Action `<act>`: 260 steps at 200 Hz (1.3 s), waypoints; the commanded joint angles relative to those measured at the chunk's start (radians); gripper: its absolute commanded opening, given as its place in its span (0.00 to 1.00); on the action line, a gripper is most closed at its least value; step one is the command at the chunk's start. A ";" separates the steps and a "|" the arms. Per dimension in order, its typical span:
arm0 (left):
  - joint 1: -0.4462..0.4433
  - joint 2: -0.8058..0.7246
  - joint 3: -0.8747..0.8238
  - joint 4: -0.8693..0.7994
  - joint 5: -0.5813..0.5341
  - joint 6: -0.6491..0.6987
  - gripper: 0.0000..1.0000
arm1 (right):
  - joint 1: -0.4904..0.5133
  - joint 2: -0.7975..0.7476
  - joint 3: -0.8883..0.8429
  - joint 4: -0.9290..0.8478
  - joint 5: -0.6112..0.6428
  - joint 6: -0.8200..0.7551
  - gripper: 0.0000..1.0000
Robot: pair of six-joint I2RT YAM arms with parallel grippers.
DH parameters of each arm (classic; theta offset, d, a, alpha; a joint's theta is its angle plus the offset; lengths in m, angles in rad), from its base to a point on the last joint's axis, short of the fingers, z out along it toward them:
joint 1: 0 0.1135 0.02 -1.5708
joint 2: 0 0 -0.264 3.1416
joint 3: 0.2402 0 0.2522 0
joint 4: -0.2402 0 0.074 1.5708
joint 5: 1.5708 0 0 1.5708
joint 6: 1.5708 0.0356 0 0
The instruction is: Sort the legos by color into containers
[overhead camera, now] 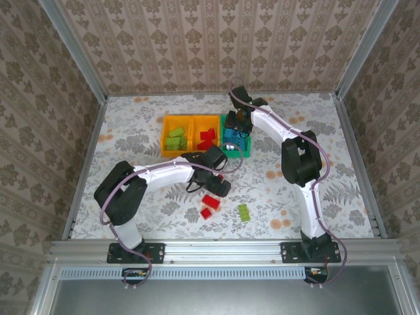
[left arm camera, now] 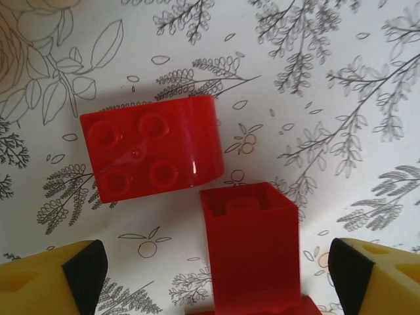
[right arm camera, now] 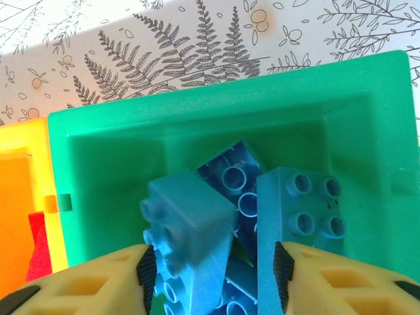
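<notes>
Three red legos lie on the patterned table under my left gripper, which is open. One red lego lies studs up ahead of the fingers. Another red lego lies on its side between the wide-apart fingers, touching neither pad. From above, the left gripper hangs just over these red legos. My right gripper is open over the green container, which holds several light blue legos. One blue lego lies between its pads, with a gap at the right pad.
The three containers stand in a row at mid-table: an orange-yellow one with lime green legos, an orange-yellow one with red legos, and the green one under the right gripper. A lime green lego lies loose near the front.
</notes>
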 commanded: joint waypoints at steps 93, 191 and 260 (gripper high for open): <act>-0.020 0.074 0.078 -0.050 -0.038 0.015 0.36 | -0.005 -0.222 -0.221 0.117 -0.022 0.050 0.78; 0.195 -0.168 0.159 -0.053 0.049 0.043 0.29 | 0.020 -0.522 -0.592 0.228 -0.018 0.018 0.84; 0.401 0.079 0.481 -0.056 0.172 0.075 0.31 | 0.273 -0.562 -0.794 0.271 0.079 -0.162 0.83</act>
